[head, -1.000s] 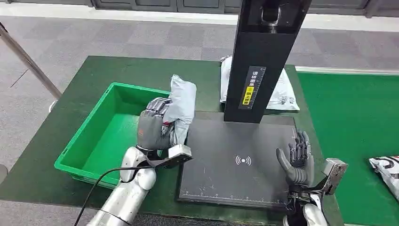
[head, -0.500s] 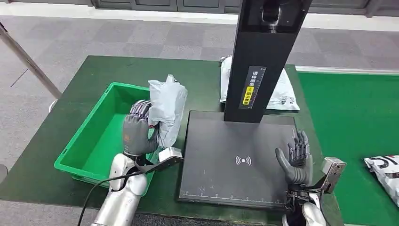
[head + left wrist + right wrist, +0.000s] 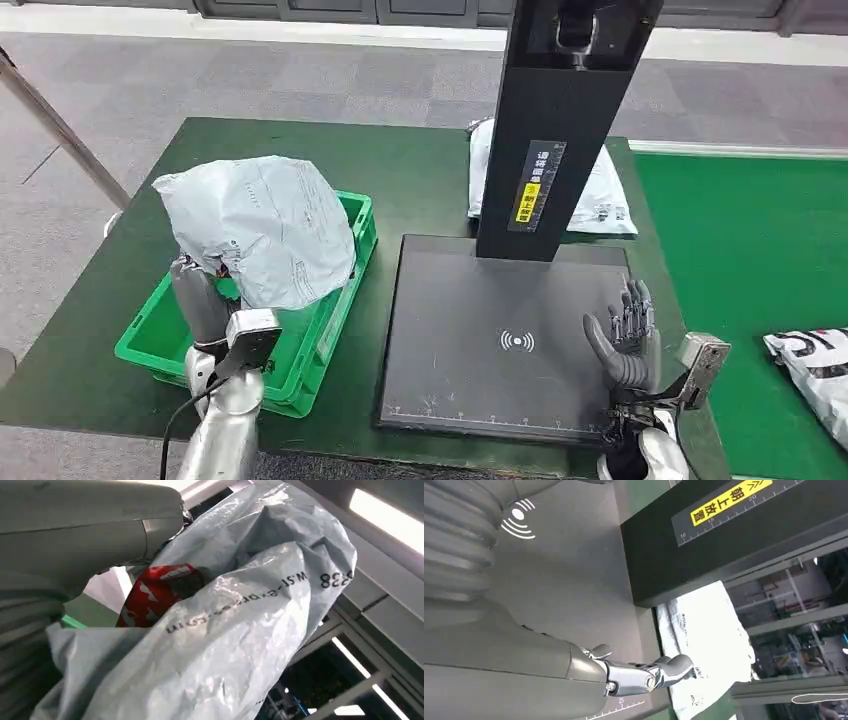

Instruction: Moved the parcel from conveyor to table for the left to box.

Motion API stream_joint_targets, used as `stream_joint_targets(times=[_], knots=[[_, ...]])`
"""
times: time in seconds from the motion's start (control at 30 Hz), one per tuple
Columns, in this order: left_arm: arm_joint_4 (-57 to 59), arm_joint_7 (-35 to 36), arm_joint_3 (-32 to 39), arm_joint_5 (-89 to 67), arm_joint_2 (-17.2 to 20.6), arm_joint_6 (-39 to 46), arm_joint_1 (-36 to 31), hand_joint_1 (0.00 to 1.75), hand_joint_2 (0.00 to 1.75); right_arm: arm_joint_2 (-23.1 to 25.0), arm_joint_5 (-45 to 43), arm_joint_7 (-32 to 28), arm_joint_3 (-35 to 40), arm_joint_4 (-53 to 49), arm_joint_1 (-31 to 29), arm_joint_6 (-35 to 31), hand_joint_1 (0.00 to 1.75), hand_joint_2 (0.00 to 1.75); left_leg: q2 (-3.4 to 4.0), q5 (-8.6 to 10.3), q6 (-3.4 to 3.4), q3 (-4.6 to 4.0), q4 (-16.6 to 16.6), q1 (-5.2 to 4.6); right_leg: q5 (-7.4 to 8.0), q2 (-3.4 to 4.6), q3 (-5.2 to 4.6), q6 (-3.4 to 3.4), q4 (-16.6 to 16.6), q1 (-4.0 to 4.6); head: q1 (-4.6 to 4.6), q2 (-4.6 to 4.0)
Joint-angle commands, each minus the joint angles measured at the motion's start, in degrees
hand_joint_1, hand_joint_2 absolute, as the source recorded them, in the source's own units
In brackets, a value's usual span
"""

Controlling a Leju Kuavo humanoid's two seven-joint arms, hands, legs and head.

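A crumpled grey plastic parcel hangs over the green box on the table's left side, held from below by my left hand. In the left wrist view the parcel shows printed text and a red label, pressed against my left hand. My right hand hovers with fingers spread over the right edge of the black scanner plate, holding nothing; the right wrist view shows its fingers over that plate.
A black scanner post rises from the plate. A white parcel lies behind the post, also seen as a white parcel. Another parcel lies on the green conveyor at the right. A metal pole stands left.
My left hand has carried the grey parcel leftward from the scanner plate's edge to above the green box, and the parcel has spread out wider. The right hand barely moved.
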Motion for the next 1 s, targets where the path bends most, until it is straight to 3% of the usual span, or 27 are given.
stream_joint_targets(times=[0.03, 0.23, 0.37, 0.4, 0.93, 0.97, 1.0], knots=[[-6.33, -0.42, -0.52, 15.73, 1.00, 0.00, 1.43, 1.75, 1.75, 0.45, -0.53, 0.18, -1.87, 5.13, -2.52, 0.16, 0.00, 1.75, 0.13, 0.06, -0.01, -0.06, -0.06, 0.09, 0.12, 0.00, -0.01, -0.04, -0.17, 0.11, 0.00, 0.00], [-10.20, -0.42, -0.27, 22.78, 2.59, 0.00, 3.26, 1.75, 1.75, 0.15, -0.99, 0.19, -0.80, 5.60, -2.69, 0.08, 0.00, 1.75, 0.14, 0.01, -0.02, -0.02, -0.05, 0.04, 0.06, 0.05, -0.01, -0.04, -0.08, 0.04, -0.02, 0.00], [-2.66, -0.42, 2.40, 16.93, 2.43, 0.00, 1.82, 1.75, 1.75, 0.30, -1.62, 0.54, -0.13, 4.71, -1.90, -0.35, 0.00, 1.75, 0.12, 0.03, -0.02, 0.05, -0.11, 0.03, 0.07, 0.04, 0.05, -0.04, -0.13, 0.04, -0.02, 0.00], [2.55, 3.89, 1.65, 9.50, 3.70, 0.00, 0.61, 1.75, 1.75, 0.19, -1.70, 0.63, 0.09, 4.55, -1.73, -0.49, 0.00, 1.75, 0.03, 0.03, -0.01, 0.06, -0.10, 0.00, 0.04, -0.03, 0.08, -0.03, -0.10, 0.01, -0.02, -0.02], [5.99, 2.08, 6.00, 7.46, 2.14, 0.00, -1.05, 1.75, 1.75, 0.16, -1.91, 0.83, 0.35, 4.41, -1.78, -0.67, 0.00, 1.75, 0.05, 0.04, -0.01, -0.01, -0.05, 0.02, 0.07, -0.05, -0.01, -0.03, -0.08, 0.02, 0.00, 0.00], [7.25, 4.04, 5.94, 5.75, 2.37, 0.00, -1.41, 1.75, 1.75, 0.19, -1.93, 0.89, 0.42, 4.34, -1.76, -0.70, 0.00, 1.75, 0.08, 0.07, -0.02, -0.02, -0.07, 0.07, 0.12, -0.05, 0.01, -0.05, -0.16, 0.07, -0.02, 0.00], [13.16, 14.57, -1.33, 2.02, 7.67, -0.52, -2.67, 1.75, 1.75, -0.16, -1.97, 1.20, 0.72, 4.14, -1.66, -0.78, 0.00, 1.75, 0.06, 0.04, -0.01, -0.03, -0.03, 0.01, 0.06, -0.03, -0.03, -0.02, -0.05, 0.00, 0.00, 0.00]])
